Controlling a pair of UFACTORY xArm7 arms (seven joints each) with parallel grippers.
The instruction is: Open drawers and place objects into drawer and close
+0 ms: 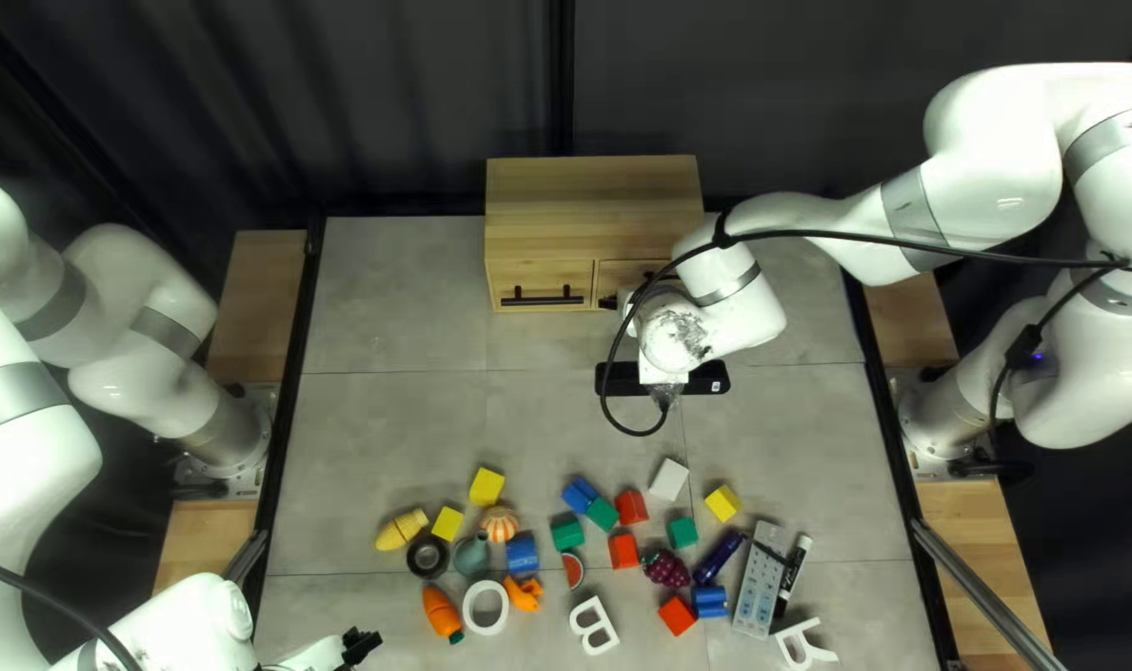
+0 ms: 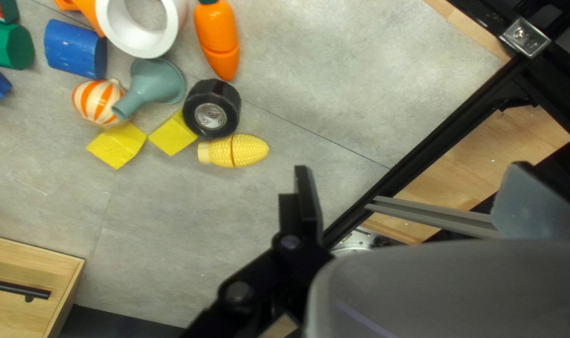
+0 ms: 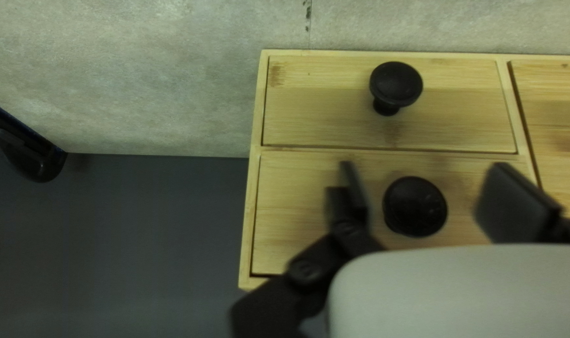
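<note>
Drawer knob (image 3: 415, 206) between right arm's (image 1: 633, 302) spread jaws, untouched, left arm's (image 1: 362, 644) jaws wide, empty

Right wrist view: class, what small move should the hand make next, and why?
Probably close the right hand gently on the round black knob: its fingers stand open on either side of it, and the pale wooden drawer looks shut. How deep they reach is hard to tell.

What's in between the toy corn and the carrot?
A black roll of tape sits between the toy corn and the carrot. The left wrist view shows it.
</note>
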